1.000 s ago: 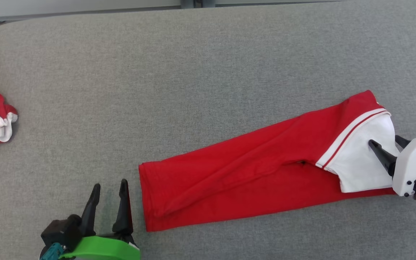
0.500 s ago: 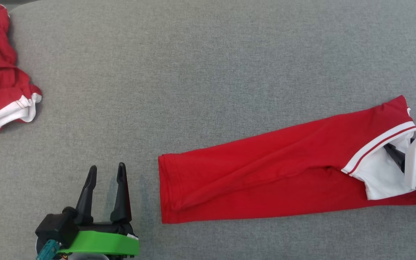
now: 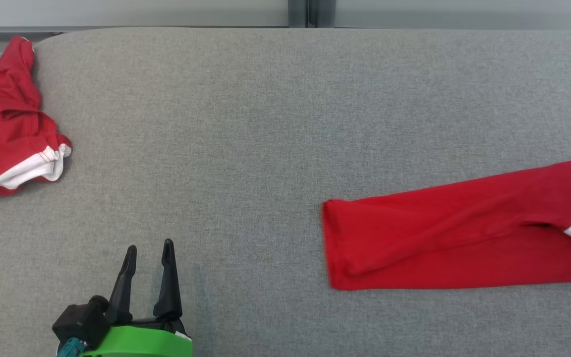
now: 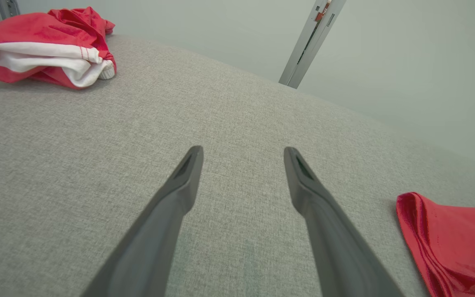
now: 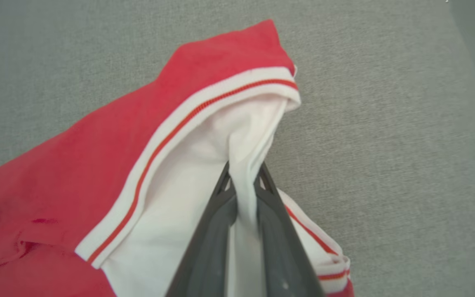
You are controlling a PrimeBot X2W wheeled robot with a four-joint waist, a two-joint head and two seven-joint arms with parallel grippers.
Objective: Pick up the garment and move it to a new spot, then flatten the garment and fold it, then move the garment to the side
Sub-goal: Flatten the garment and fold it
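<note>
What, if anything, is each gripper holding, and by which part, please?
The right gripper pinches the garment by its white part. The left gripper is open, empty.

No text, label or number reads clearly; the small reddish fitting (image 4: 323, 11) on the post (image 4: 303, 53) may bear marking, too tiny to tell.

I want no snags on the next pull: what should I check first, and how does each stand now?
1. Grip: right gripper shut on white fabric of the garment: ok.
2. Every folded layer caught: cannot tell.
3. Rest of the garment flat on the table: ok.
4. Spare arm: left gripper open, apart from the garment: ok.
5. Clutter: second red garment at the far left corner, well apart: ok.
</note>
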